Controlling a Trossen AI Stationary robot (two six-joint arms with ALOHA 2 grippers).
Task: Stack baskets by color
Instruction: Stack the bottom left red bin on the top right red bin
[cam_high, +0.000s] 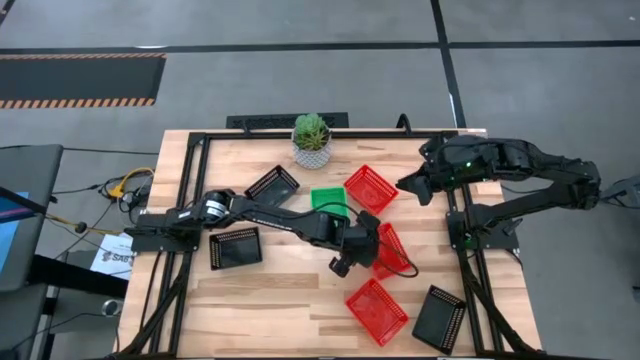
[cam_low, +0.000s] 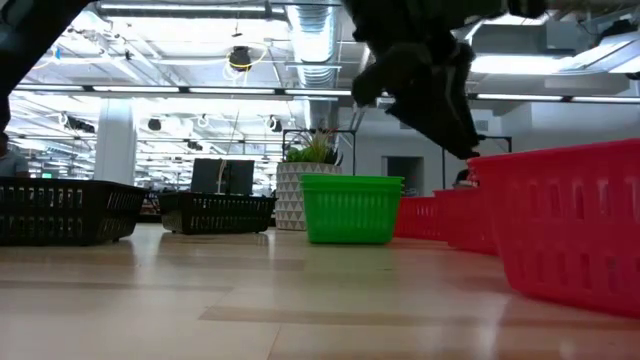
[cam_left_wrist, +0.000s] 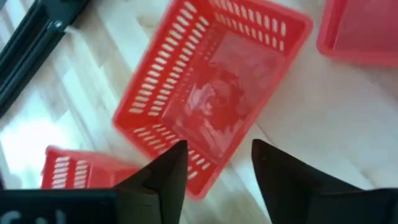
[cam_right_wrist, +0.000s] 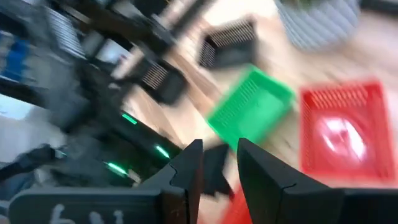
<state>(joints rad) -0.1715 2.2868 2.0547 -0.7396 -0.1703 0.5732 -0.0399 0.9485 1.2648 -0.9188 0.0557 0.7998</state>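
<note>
Left gripper (cam_high: 385, 252): fingers parted, holding nothing, above the middle red basket (cam_left_wrist: 211, 93), apparently just set free | Right gripper (cam_high: 408, 184): jaws parted, empty, moving right of the potted plant (cam_high: 312, 138) | Counts: three red baskets in front of the plant, unstacked; three black; green stack (cam_high: 328, 200) beside it, count unclear.

Potted plant (cam_high: 312, 139) on wooden table (cam_high: 280, 300)

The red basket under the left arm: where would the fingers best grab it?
Probably on one long side wall of the red basket, coming straight down from above. It sits upright with its mouth open, so the thin slotted rim is free, and the left gripper hangs open just above its near corner.
</note>
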